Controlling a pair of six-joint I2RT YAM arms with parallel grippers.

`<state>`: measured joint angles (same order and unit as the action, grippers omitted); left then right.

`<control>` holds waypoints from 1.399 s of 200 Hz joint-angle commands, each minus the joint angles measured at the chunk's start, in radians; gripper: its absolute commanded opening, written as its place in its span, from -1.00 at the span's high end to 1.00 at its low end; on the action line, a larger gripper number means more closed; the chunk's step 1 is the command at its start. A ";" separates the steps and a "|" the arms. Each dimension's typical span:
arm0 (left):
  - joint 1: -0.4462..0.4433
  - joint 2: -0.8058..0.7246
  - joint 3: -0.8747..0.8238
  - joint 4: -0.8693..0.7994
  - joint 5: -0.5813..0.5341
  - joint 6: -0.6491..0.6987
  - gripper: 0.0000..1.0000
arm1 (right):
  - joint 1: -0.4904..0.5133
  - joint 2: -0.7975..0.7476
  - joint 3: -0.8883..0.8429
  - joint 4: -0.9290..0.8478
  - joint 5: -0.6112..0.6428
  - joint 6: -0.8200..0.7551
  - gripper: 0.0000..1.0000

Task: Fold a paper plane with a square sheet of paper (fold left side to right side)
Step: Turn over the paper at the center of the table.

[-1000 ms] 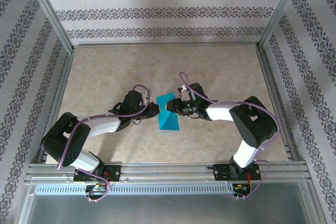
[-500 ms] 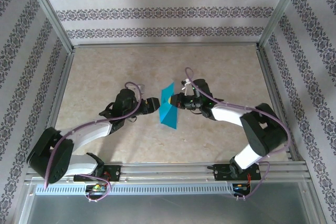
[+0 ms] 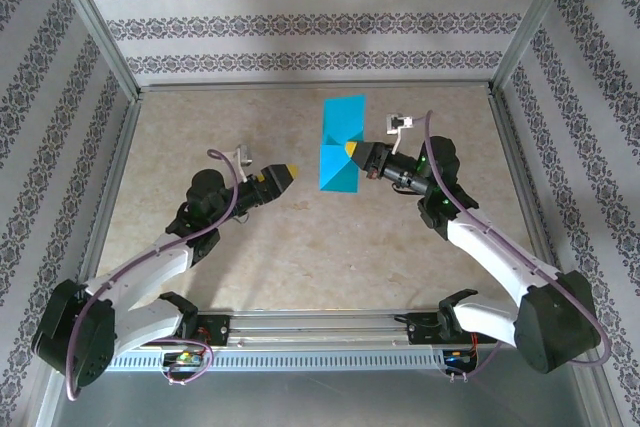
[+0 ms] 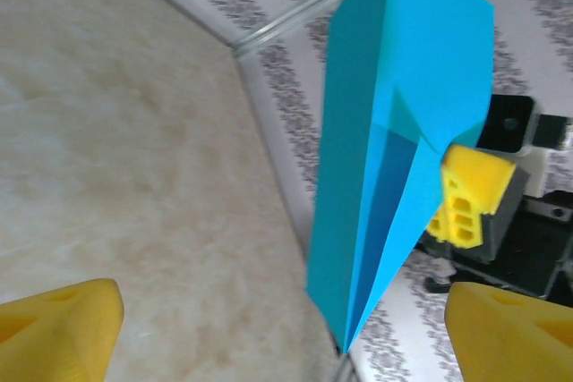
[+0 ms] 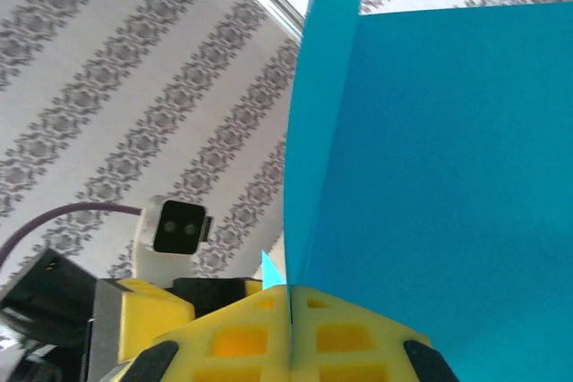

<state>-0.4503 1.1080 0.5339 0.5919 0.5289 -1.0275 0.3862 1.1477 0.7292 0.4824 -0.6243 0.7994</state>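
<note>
The folded teal-blue sheet of paper (image 3: 340,142) hangs upright in the air above the middle back of the table. My right gripper (image 3: 352,150) is shut on its right edge. In the right wrist view the yellow pads (image 5: 340,328) press together on the paper's (image 5: 439,167) lower edge, and a crease runs up from them. My left gripper (image 3: 283,171) is open to the left of the paper, apart from it. In the left wrist view its yellow fingertips (image 4: 58,328) stand wide apart, with the creased paper (image 4: 385,131) beyond them, its lower tip pointing down.
The beige table (image 3: 250,127) is fenced by aluminium rails (image 3: 320,87) at the back and on both sides, with patterned walls behind them. A slotted rail (image 3: 320,357) runs along the front by the arm bases.
The right gripper has lifted the paper off the table and carried it up and toward the back. The left gripper has drawn away to the left, apart from the paper.
</note>
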 commanded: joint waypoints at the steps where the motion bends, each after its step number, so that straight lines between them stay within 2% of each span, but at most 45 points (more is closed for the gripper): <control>1: -0.013 0.044 0.052 0.243 0.098 -0.108 -0.84 | 0.028 -0.022 0.039 0.101 -0.033 0.053 1.00; 44: -0.061 0.119 0.117 0.334 0.133 -0.118 -0.83 | 0.095 -0.003 0.067 0.121 -0.012 0.062 1.00; 65: -0.074 0.129 0.131 0.338 0.142 -0.113 -0.73 | 0.107 0.007 0.071 0.132 -0.003 0.068 1.00; 112: -0.079 0.135 0.141 0.341 0.159 -0.109 0.04 | 0.112 0.029 0.067 0.136 0.009 0.076 1.00; 129: -0.080 0.135 0.140 0.329 0.156 -0.102 0.34 | 0.112 0.033 0.063 0.136 0.012 0.080 0.93; 146: -0.080 0.130 0.139 0.313 0.155 -0.095 0.60 | 0.109 0.032 0.057 0.134 0.018 0.080 0.82; 175: -0.079 0.106 0.140 0.239 0.141 -0.054 0.80 | 0.096 0.003 0.035 0.087 0.061 0.055 0.47; 212: -0.080 0.045 0.165 -0.035 0.099 0.085 0.98 | 0.056 -0.078 0.010 -0.107 0.108 -0.051 0.09; 239: -0.086 -0.001 0.224 -0.360 0.030 0.246 1.00 | 0.045 -0.148 0.013 -0.355 0.199 -0.197 -0.17; 262: -0.122 -0.014 0.313 -0.668 -0.091 0.422 1.00 | 0.042 -0.195 0.020 -0.546 0.294 -0.306 -0.35; 280: -0.187 0.011 0.417 -0.944 -0.293 0.563 1.00 | 0.038 -0.223 0.022 -0.680 0.394 -0.358 -0.46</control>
<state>-0.5655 1.1133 0.8337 0.0990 0.4770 -0.7292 0.4335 0.9596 0.7486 0.0555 -0.3859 0.5835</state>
